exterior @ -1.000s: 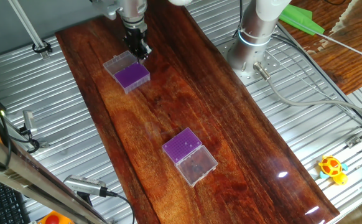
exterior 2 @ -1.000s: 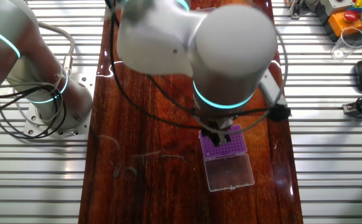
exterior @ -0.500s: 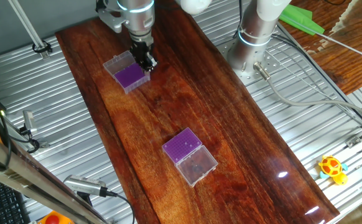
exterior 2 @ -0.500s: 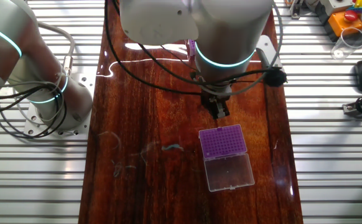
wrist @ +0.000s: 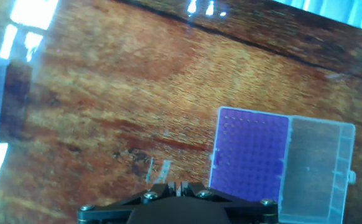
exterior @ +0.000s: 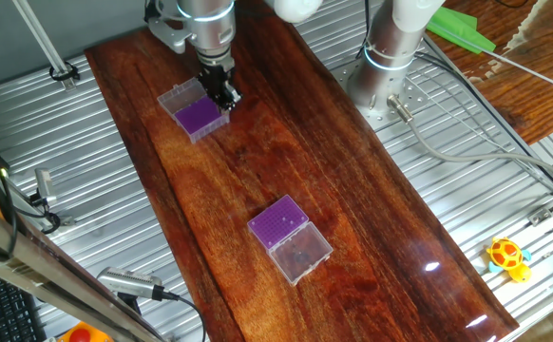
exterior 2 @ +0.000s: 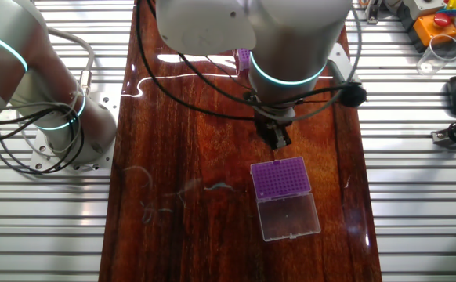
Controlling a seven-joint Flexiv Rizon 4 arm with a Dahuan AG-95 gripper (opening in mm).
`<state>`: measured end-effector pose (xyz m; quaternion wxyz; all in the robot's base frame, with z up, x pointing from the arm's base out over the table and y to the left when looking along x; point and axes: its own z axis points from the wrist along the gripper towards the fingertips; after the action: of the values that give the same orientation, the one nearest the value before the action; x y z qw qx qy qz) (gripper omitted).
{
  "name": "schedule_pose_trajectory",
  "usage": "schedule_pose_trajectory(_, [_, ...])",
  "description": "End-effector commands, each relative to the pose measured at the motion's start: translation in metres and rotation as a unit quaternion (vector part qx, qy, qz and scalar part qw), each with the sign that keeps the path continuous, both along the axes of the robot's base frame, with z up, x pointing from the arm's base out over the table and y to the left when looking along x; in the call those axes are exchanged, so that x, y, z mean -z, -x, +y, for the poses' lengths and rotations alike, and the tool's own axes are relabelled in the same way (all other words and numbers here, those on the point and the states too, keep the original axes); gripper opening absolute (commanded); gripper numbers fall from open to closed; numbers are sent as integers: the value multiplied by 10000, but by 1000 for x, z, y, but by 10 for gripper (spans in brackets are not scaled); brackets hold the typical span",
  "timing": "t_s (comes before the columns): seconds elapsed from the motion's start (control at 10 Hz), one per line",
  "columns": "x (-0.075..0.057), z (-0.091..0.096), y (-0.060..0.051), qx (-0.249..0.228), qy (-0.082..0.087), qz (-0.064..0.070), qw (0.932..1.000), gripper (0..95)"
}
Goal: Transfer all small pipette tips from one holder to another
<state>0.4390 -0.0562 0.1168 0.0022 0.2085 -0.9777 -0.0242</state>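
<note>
Two purple tip holders (exterior: 200, 114) (exterior: 288, 235) — two arms (exterior 2: 291, 39) — one yellow toy (exterior: 507, 256).

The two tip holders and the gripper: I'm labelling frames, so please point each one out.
near holder (exterior: 278, 224), one fixed view, purple grid top.
far holder (exterior: 200, 115), one fixed view, purple grid top.
gripper (exterior 2: 279, 141), the other fixed view, between fingertips.
</note>
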Motion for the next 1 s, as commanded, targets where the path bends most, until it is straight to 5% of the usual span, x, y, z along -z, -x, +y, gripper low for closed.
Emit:
schedule_pose_trajectory(0.1, [-1,0,1,-431,-198,4,9989,0])
schedule_pose_trajectory(0.5, [-8,111,12,436,-39,8,9990,0])
schedule_pose_trajectory(0.7, [-6,114,12,168,14,-99,9998,0])
schedule_pose_trajectory(1.0, [-6,114,12,-558,-11,-70,9984,0])
